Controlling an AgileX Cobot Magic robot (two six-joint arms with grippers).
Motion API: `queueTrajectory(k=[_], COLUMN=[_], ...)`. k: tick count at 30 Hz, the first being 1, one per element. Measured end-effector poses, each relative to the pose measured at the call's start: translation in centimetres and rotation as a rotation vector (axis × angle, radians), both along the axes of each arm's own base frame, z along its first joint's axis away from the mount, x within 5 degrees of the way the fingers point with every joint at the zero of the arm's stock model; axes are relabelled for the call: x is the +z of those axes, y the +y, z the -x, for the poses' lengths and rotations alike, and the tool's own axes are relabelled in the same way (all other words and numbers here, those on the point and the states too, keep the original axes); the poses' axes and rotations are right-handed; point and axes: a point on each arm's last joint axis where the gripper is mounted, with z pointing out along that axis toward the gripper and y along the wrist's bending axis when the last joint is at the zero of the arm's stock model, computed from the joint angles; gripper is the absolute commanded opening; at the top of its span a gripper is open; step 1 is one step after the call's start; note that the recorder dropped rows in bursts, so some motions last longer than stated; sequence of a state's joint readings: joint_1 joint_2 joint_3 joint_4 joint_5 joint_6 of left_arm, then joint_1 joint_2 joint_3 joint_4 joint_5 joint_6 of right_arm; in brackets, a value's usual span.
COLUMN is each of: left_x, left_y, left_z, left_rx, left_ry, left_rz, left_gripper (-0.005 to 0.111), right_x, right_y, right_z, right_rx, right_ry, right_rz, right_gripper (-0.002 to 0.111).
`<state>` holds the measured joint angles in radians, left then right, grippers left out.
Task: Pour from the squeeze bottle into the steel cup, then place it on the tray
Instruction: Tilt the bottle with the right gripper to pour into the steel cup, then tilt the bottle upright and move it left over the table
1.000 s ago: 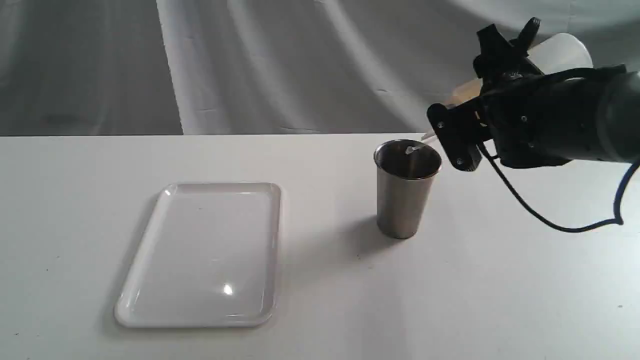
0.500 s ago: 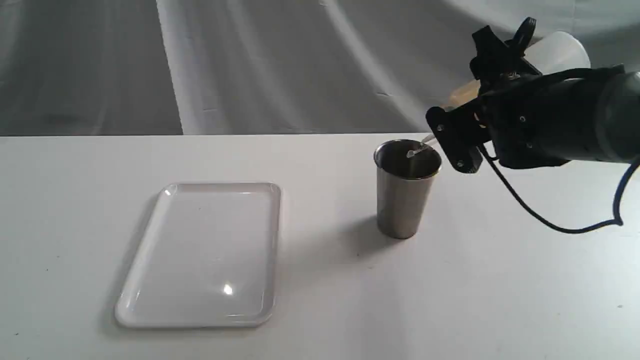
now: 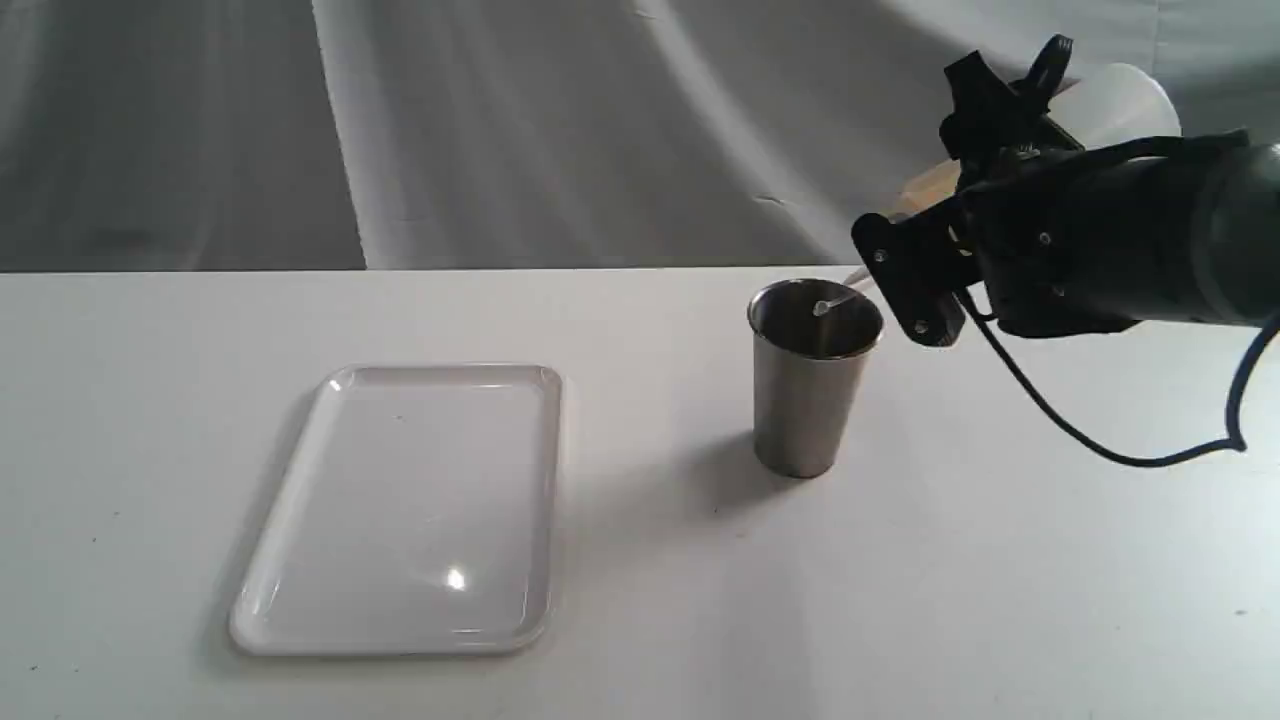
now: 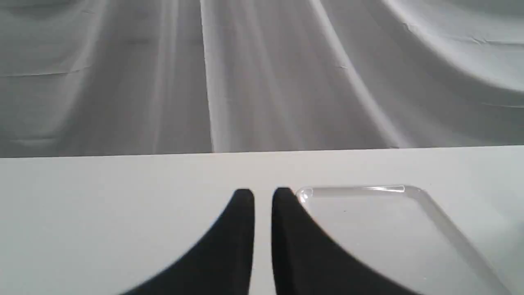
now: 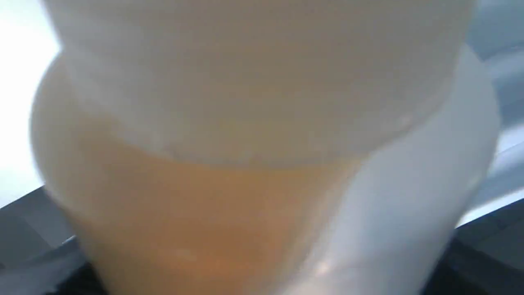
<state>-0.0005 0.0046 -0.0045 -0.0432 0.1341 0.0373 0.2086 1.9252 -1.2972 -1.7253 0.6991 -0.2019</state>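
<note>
Where the exterior view takes in the table [image 3: 1000,580], we see the right gripper [image 3: 1015,90] clamped around the bottle [image 3: 1120,105], which is held in the air and tipped steeply, base up and away, nozzle pointing down into the mouth of the cup [image 3: 808,400]; the cup stands upright on the table, and the tray [image 3: 400,500] lies flat well apart from it, toward the left arm's side, with nothing on it; in the left wrist view we find the left gripper [image 4: 263,196] high over the table with its fingers nearly pressed together, a thin slit between them and nothing in it, one corner of the tray just beside them; in the right wrist view the bottle fills the picture, blurred, amber liquid [image 5: 204,229] pooled inside it
</note>
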Motion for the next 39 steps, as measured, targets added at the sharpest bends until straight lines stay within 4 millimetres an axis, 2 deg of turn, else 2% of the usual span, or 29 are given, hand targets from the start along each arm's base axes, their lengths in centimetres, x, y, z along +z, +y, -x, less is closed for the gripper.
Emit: queueTrajectory(k=[24,33,39], left_x=[0.0,0.0,0.0], left_y=[0.0,0.0,0.0], left_z=[0.0,0.0,0.0], left_rx=[0.0,0.0,0.0], left_ry=[0.0,0.0,0.0], left_rz=[0.0,0.0,0.0], left_gripper=[0.008,0.008,0.008], right_x=[-0.2,-2.5,-3.0], right_y=[-0.2,-0.4,-0.5], right_z=[0.2,1.4,1.7], right_rx=[-0.165,-0.344,-0.44], right_ry=[-0.23,-0.397,-0.513], right_rz=[-0.391,-0.761,-0.968], right_gripper=[0.044,0.044,0.044])
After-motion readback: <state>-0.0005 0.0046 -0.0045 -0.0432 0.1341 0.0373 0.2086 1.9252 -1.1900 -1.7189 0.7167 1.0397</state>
